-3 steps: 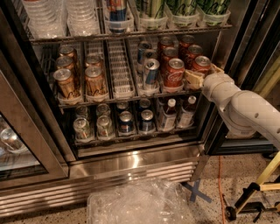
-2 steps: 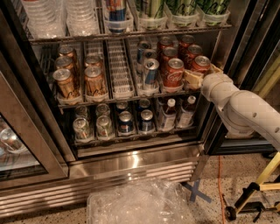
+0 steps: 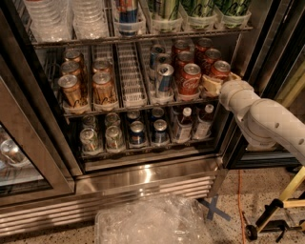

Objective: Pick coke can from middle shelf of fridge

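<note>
The fridge stands open in front of me. On its middle shelf the right lanes hold red coke cans, with one at the front and one at the far right front. Blue-and-silver cans stand in the lane to their left, and gold cans fill the left lanes. My gripper reaches in from the right on its white arm. It sits at the far-right front coke can, up against the can's lower part.
The shelf above holds clear bottles and green cans. The shelf below holds small silver cans and bottles. A glass door stands shut at left. A clear plastic bin lies on the floor. A yellow stand is at right.
</note>
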Robot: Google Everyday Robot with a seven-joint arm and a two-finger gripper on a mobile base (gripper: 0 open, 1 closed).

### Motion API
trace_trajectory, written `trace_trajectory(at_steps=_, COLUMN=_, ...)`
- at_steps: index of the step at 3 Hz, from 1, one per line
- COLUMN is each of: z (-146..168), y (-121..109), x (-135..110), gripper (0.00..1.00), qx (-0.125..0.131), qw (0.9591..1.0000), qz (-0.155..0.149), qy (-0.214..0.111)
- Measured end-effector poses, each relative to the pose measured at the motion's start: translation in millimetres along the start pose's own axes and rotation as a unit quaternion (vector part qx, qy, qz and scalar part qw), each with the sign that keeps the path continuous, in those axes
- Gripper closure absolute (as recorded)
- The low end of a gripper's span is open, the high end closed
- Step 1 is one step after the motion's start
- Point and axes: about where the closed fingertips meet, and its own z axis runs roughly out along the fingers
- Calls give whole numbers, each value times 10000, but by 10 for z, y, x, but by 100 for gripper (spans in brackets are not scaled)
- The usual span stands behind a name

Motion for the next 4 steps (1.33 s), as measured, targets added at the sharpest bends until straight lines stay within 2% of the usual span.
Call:
trace_trajectory(at_steps=1, z=0, y=0, x=0, gripper=97, qx=0, qw=10000, qz=0, qy=0)
trace_trajectory(at_steps=3, z=-62, y=25, x=-160, gripper=100, qx=-40, qw=9999, qz=-64, qy=-146)
trace_trajectory(at_steps=4, z=-191, y=86, x=-400, gripper=100, qx=-102, qw=9992, qz=-116, qy=-380)
